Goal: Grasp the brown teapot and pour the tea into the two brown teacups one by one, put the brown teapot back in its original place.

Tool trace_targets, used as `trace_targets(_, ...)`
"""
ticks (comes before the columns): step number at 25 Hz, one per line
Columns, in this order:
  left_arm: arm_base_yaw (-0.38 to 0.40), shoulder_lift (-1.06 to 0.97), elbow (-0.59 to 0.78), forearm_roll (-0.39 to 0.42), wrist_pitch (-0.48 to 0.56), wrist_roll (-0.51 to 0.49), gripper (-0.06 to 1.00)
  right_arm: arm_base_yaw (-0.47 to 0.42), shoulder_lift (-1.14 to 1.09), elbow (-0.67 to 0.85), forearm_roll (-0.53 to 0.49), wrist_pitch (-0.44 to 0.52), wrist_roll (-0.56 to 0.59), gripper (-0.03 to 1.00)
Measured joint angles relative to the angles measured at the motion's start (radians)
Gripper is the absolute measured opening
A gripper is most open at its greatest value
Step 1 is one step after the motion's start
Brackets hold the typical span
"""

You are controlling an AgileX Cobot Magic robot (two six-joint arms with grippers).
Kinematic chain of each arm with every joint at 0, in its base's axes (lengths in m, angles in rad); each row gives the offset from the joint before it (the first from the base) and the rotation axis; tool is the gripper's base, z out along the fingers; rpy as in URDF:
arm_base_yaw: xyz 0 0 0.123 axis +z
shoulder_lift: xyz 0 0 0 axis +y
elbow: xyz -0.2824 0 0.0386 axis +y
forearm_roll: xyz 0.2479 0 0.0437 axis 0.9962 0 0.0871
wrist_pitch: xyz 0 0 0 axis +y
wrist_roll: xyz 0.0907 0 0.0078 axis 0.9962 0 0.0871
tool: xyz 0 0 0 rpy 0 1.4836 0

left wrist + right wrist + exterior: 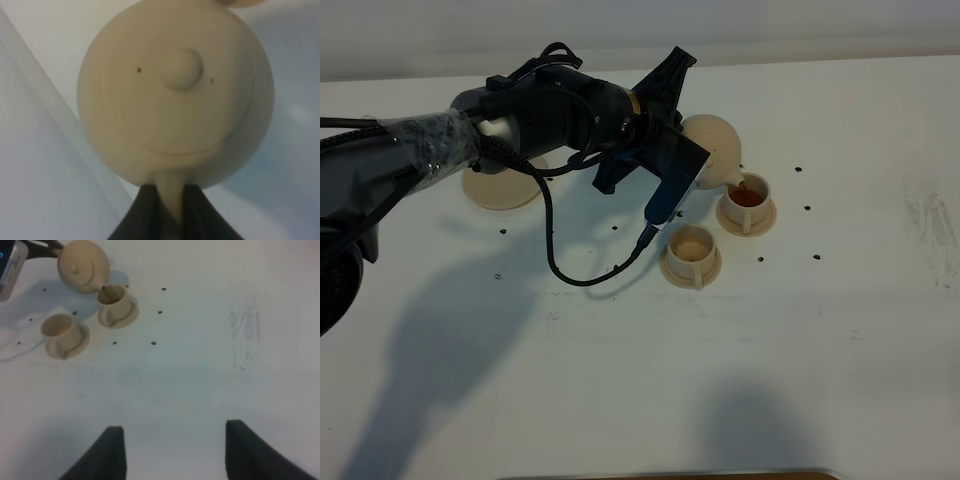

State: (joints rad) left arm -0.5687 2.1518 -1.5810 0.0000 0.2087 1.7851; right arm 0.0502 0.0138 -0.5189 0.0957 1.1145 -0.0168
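The brown teapot [712, 140] hangs tilted, its spout over the farther brown teacup [748, 205], which holds reddish-brown tea. A thin stream runs from the teapot [82, 265] into that teacup [115, 302]. The nearer brown teacup [691, 250] [60, 332] shows a pale inside. My left gripper [170, 212] is shut on the teapot's handle, the round lidded teapot body [175, 95] filling the left wrist view. The original place, a flat saucer [500, 188], lies bare behind the left arm [570, 115]. My right gripper [175, 455] hangs open over bare table, well away from the cups.
Small dark dots [807, 208] mark the white table around the cups. A black cable [560, 265] loops from the left wrist through the air to the left gripper. A brown edge [670, 475] shows at the table's front.
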Motion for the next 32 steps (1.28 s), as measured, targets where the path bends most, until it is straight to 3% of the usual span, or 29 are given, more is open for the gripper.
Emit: trace_targets(32, 0.000, -0.006, 0.000, 0.019, -0.006, 0.015, 0.16, 0.000, 0.000, 0.000, 0.000, 0.000, 0.000, 0.43)
